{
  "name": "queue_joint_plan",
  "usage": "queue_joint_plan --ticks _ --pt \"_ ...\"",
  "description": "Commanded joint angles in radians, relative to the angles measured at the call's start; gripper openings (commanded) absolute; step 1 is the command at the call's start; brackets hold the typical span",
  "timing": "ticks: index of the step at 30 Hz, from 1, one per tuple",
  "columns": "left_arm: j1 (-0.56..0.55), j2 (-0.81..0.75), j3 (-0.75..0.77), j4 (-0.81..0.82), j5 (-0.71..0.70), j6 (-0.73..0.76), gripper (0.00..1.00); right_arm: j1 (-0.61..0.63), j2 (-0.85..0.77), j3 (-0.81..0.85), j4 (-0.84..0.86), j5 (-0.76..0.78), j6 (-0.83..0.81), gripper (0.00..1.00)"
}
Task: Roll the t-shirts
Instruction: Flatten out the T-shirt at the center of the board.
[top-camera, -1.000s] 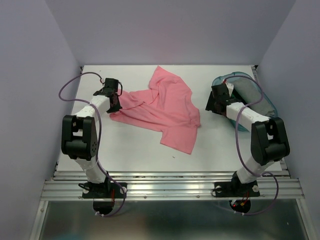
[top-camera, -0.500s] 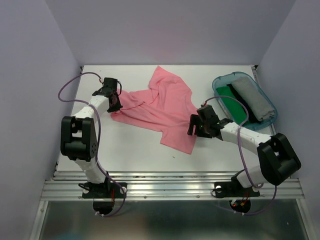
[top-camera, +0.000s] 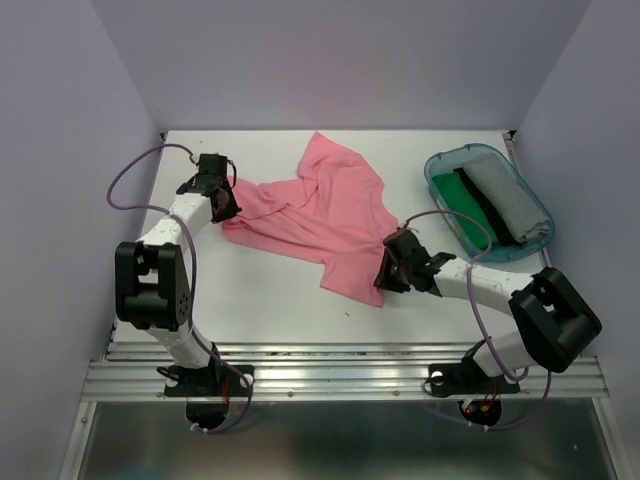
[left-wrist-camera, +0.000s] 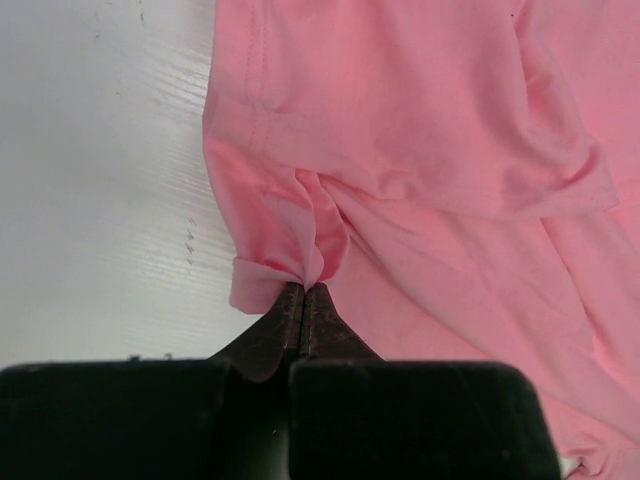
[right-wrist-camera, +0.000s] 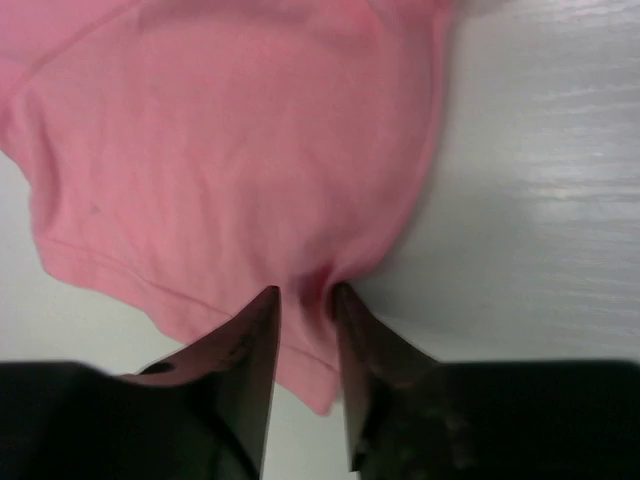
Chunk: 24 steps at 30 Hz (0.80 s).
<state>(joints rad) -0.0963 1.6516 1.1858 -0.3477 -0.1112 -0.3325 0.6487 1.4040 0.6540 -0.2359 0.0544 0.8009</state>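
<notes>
Bases of both arms sit at the near edge of the table (top-camera: 270, 305). Closest in, the right arm (top-camera: 478, 284) reaches low and leftward to the near right corner of the pink shirt (top-camera: 330, 215), which lies spread but rumpled in the middle of the table, with one part folded over itself toward the far side. In the right wrist view its jaws stand only narrowly apart, astride the hem, with a pucker of pink cloth gathered between their tips. They are closing on the shirt's edge there, down on the table. Farther back and to the left, the left arm (top-camera: 180, 213) stretches to the shirt's left corner. Its wrist view shows the jaws pressed fully together on a bunched bit of shirt beside a hemmed edge, the cloth drawn into creases at the pinch. Farthest off, at the far right, the tub (top-camera: 432, 172) stands well apart from the pink shirt and holds a green shirt (top-camera: 462, 205) on its left side and a grey shirt (top-camera: 505, 195) on its right.
</notes>
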Motion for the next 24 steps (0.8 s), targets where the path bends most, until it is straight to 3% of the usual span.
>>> queue_joint_plan --ticks 1,4,8,9,13,16,20,24 --pt "0.012 -0.067 -0.011 0.01 0.021 -0.01 0.0 0.023 0.073 -0.004 0.049 0.047 0.054 0.2" --pt "0.027 -0.07 0.008 0.021 0.071 -0.019 0.0 -0.045 0.092 0.097 0.044 0.119 -0.035 0.01" --pt "0.055 -0.024 0.127 0.009 0.154 -0.025 0.0 -0.23 0.145 0.327 0.047 0.091 -0.166 0.01" --pt "0.064 -0.012 0.165 0.004 0.166 -0.026 0.0 -0.256 0.167 0.46 0.046 0.09 -0.193 0.01" --pt "0.089 0.075 0.473 -0.078 0.246 -0.042 0.0 -0.357 0.311 0.832 0.014 0.039 -0.285 0.01" --pt "0.151 0.085 0.66 -0.111 0.313 -0.066 0.0 -0.403 0.328 1.043 -0.031 0.021 -0.292 0.01" --pt "0.236 0.036 0.753 -0.116 0.395 -0.1 0.0 -0.425 0.221 1.041 -0.029 0.025 -0.29 0.01" --pt "0.285 -0.108 0.583 -0.056 0.423 -0.097 0.0 -0.425 0.04 0.824 -0.022 0.022 -0.287 0.01"
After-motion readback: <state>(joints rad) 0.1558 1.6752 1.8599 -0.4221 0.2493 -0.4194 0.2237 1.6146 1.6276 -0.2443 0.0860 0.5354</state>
